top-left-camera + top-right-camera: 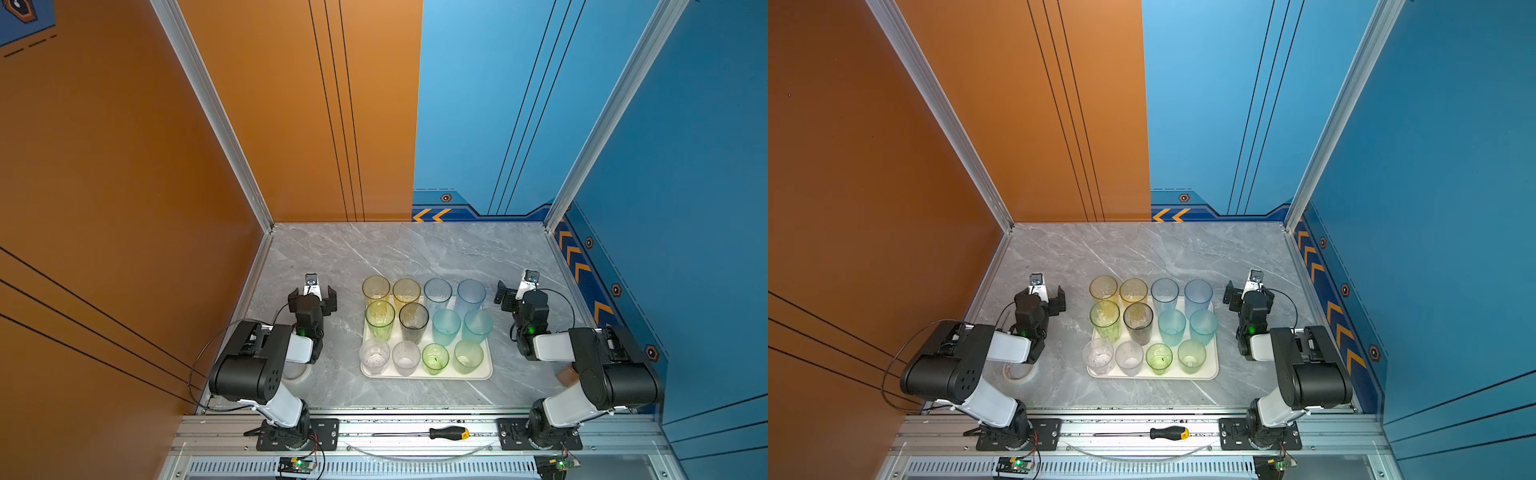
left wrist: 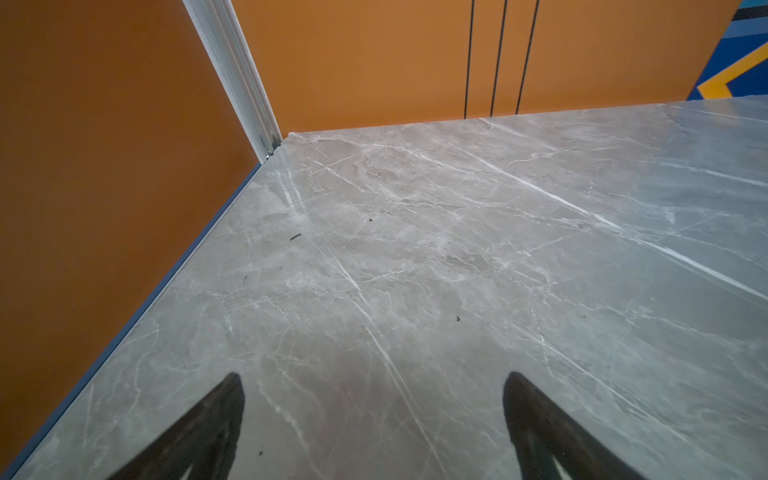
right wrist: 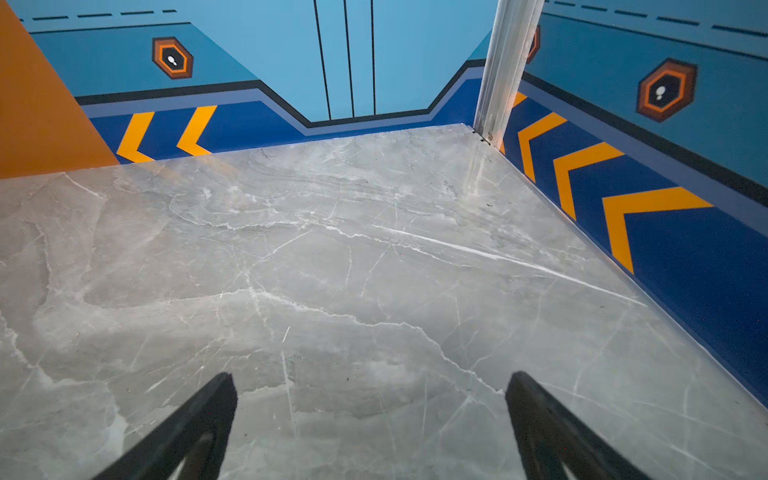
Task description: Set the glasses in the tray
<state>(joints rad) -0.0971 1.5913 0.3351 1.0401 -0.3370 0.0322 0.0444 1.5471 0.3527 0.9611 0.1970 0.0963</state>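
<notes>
Nearest to the camera, a screwdriver [image 1: 449, 433] with a black and yellow handle lies on the metal rail [image 1: 395, 424] at the front edge. Behind it, in the middle of the grey marble desk [image 1: 374, 249], stands the tray [image 1: 484, 374]. It is cream-white, with rounded corners and a low rim.

The glasses [image 1: 446, 328] are twelve, all upright, in three close rows of four. The far row has two tall yellow ones and two tall blue ones. The middle row has one yellow-green, one smoky grey and two teal. The near row has two short clear ones and two short green ones. The near and middle rows stand clearly inside the rim. The feet of the far row are hidden behind the others, so I cannot tell if they are fully inside.

In both top views the left tool [image 1: 312, 295] hangs over the desk left of the tray, near the far row but not touching it. The right tool [image 1: 521, 293] does the same on the right.

The wrist views show the grip better. There the left tool [image 2: 374, 374] and the right tool [image 3: 371, 374] have their fingers spread wide, with only bare desk between them, and they hold nothing. The glasses and tray show only in the top views.

A tape roll [image 1: 1017, 372] lies half under the left arm. In a top view a small brown thing [image 1: 567, 376] shows beside the right arm.
</notes>
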